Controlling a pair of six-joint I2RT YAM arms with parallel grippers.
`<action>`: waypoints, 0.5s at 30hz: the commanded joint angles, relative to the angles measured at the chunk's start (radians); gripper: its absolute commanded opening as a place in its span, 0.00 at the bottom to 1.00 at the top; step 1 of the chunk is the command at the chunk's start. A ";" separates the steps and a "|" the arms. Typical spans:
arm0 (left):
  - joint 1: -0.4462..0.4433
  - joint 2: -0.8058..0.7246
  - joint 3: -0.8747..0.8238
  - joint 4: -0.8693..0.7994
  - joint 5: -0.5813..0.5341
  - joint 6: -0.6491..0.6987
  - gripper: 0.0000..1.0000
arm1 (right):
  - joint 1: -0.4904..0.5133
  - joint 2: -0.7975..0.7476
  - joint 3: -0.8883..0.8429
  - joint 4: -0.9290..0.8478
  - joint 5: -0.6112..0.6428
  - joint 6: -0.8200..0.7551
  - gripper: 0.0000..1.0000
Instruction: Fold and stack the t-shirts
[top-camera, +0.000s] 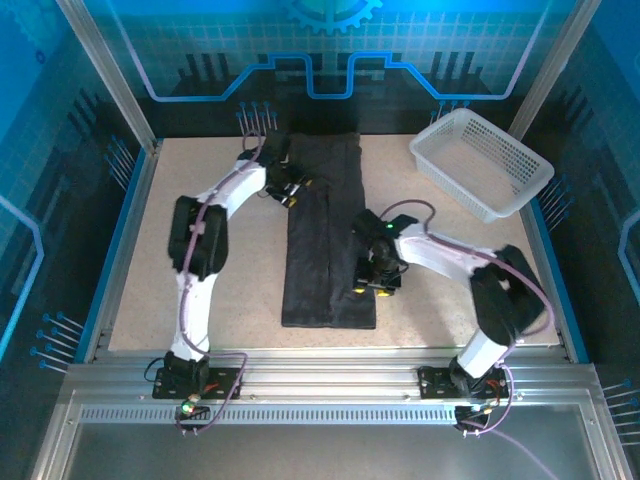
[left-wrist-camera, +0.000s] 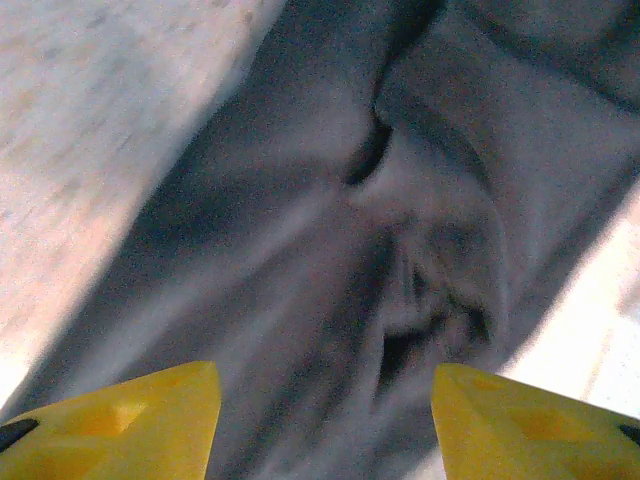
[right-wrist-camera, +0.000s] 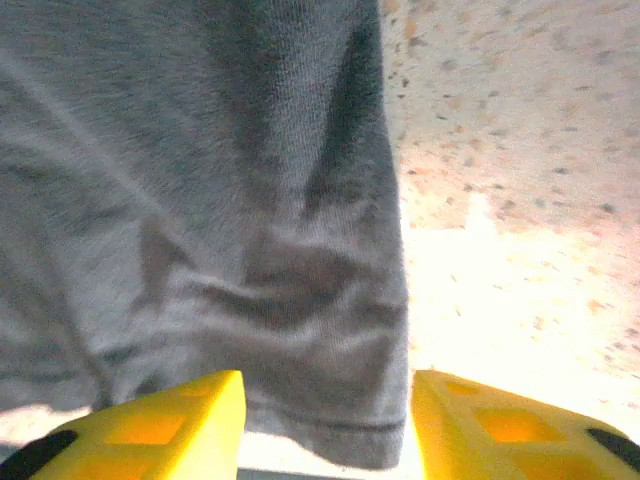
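Workpiece: one pair of dark charcoal trousers lies flat on the speckled table (top-camera: 240, 280), folded lengthwise into a long narrow strip. The strip runs from the far side toward the arm bases, roughly at the middle of the surface. Its near end is square. Its far end is slightly rumpled.

Left gripper (top-camera: 292, 193): positioned at the strip's left edge, near the far end. The left wrist view shows its yellow fingers (left-wrist-camera: 140, 425) spread wide above creased cloth with a small dark fold opening. The cloth is not clamped.

Right gripper (top-camera: 372, 285): positioned at the strip's right edge, toward the near end. In the right wrist view its yellow fingers (right-wrist-camera: 500, 425) stand apart. The trousers' stitched hem corner lies in the gap between them, with bare table to the right. The claw is not closed on the cloth.

White lattice basket (top-camera: 450, 183): sits at the far right corner of the table, set at an angle to the table's edges, well apart from the trousers.
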 joint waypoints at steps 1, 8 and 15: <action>-0.021 -0.238 -0.236 -0.049 0.031 0.061 0.58 | -0.031 -0.072 -0.073 -0.059 -0.063 -0.052 0.53; -0.072 -0.544 -0.805 -0.139 0.265 0.182 0.58 | 0.023 -0.050 -0.207 0.026 -0.249 -0.069 0.58; -0.180 -0.650 -1.039 -0.021 0.360 0.113 0.58 | 0.049 0.037 -0.219 0.145 -0.255 -0.008 0.56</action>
